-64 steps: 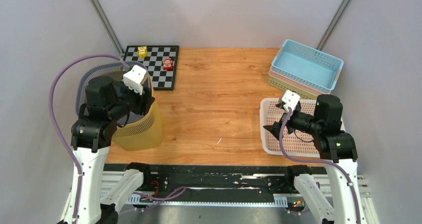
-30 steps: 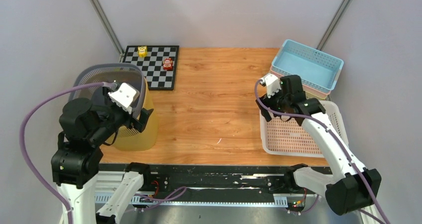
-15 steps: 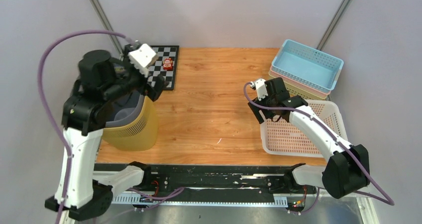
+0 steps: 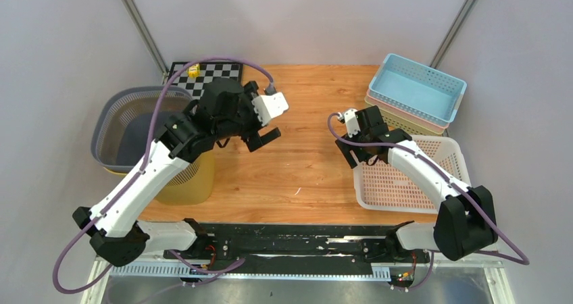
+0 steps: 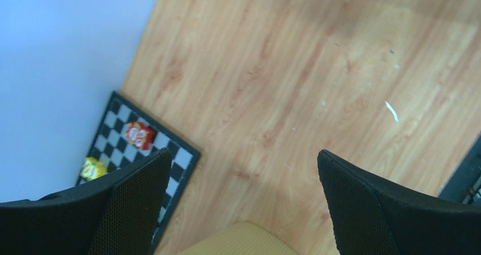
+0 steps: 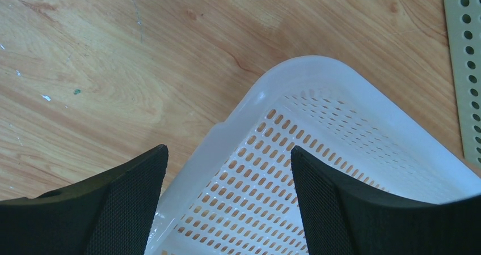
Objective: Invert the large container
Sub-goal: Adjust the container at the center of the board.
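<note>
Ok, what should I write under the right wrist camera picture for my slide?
Open right gripper poised over the corner of the white basket on the wooden table.

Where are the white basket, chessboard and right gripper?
white basket (image 6: pixel 245 103): right wrist view, rim at its corner.
chessboard (image 4: pixel 219 69): top view, far uncovered squares.
right gripper (image 6: pixel 226 153): right wrist view, midway between fingertips.

A robotics lab test cell: plain pale panels (image 4: pixel 304 20) wall in a wooden tabletop (image 4: pixel 304 115) on three sides, with bare metal struts (image 4: pixel 138 23) slanting in the upper corners. Along the bottom edge a black mounting rail (image 4: pixel 297 240) carries two robot arms (image 4: pixel 135 189) trailing purple cables (image 4: pixel 223 59); a chessboard (image 4: pixel 223 69) and stacked plastic baskets (image 4: pixel 415 88) sit as props along the top
</note>
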`<action>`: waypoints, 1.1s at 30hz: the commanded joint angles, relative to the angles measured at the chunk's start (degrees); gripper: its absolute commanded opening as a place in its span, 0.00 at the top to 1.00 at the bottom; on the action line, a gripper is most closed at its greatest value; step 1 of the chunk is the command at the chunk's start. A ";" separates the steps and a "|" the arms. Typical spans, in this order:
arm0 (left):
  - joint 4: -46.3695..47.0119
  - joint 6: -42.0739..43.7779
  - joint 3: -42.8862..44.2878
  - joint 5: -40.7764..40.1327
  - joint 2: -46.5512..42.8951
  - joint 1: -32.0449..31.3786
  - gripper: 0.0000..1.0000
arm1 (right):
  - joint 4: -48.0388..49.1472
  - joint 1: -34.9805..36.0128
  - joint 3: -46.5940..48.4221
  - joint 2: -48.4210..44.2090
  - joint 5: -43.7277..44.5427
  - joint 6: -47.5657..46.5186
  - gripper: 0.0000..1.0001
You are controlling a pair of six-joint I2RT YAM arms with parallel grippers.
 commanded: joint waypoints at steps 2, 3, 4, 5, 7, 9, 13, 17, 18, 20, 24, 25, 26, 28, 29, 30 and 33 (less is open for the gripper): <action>8.08 3.14 -10.64 10.99 -4.87 -0.54 0.00 | -0.69 0.90 -1.20 0.84 0.87 0.64 0.20; 8.38 3.55 -12.00 12.20 -5.29 -0.55 0.00 | -0.85 0.90 -1.18 0.92 0.87 1.09 0.20; 8.60 3.92 -13.07 13.14 -5.66 -0.54 0.00 | -0.99 0.90 -1.07 0.92 0.87 1.39 0.21; 8.65 4.42 -14.05 13.75 -6.01 -0.56 0.00 | -1.23 0.88 -0.95 1.00 0.87 1.72 0.21; 9.03 5.31 -15.97 14.94 -6.86 -0.54 0.00 | -1.67 0.90 -0.60 1.09 0.87 2.52 0.22; 9.28 6.46 -17.95 15.99 -7.69 -0.56 0.00 | -1.98 0.88 -0.40 1.19 0.89 3.18 0.22; 9.11 7.66 -20.03 18.11 -8.62 -0.54 0.00 | -2.27 0.89 -0.47 1.69 -1.83 4.32 0.26; 8.38 8.63 -21.17 19.24 -8.91 -0.55 0.00 | -2.63 0.90 -0.41 2.30 -3.63 4.92 0.34; 8.47 8.68 -21.47 19.29 -8.89 -0.54 0.00 | -2.67 0.89 -0.35 2.33 -4.06 5.01 0.35; 8.53 8.65 -21.93 19.53 -8.82 -0.58 0.00 | -2.87 0.88 -0.22 2.07 -5.07 5.06 0.37; 8.41 8.46 -22.48 20.06 -8.83 -0.54 0.00 | -2.86 0.90 -0.10 0.52 -5.52 5.08 0.40; 8.34 8.36 -22.47 20.13 -8.88 -0.54 0.00 | -2.89 0.85 -0.04 0.17 -5.73 5.08 0.40; 8.24 8.29 -22.45 20.24 -8.94 -0.55 0.00 | -2.89 0.89 0.03 -0.16 -5.82 4.97 0.40; 8.00 8.11 -22.29 20.56 -8.98 -0.54 0.00 | -2.89 0.89 -0.10 -0.68 -6.04 4.83 0.40; 7.93 8.03 -22.22 20.72 -9.12 -0.59 0.00 | -2.84 0.90 -0.04 -0.74 -6.14 4.76 0.40; 7.89 7.98 -22.17 20.97 -9.10 -0.55 0.00 | -2.89 0.88 -0.04 -0.63 -6.28 4.62 0.40; 7.79 7.91 -22.13 21.19 -9.02 -0.55 0.00 | -2.94 0.90 0.15 -0.09 -6.23 4.35 0.41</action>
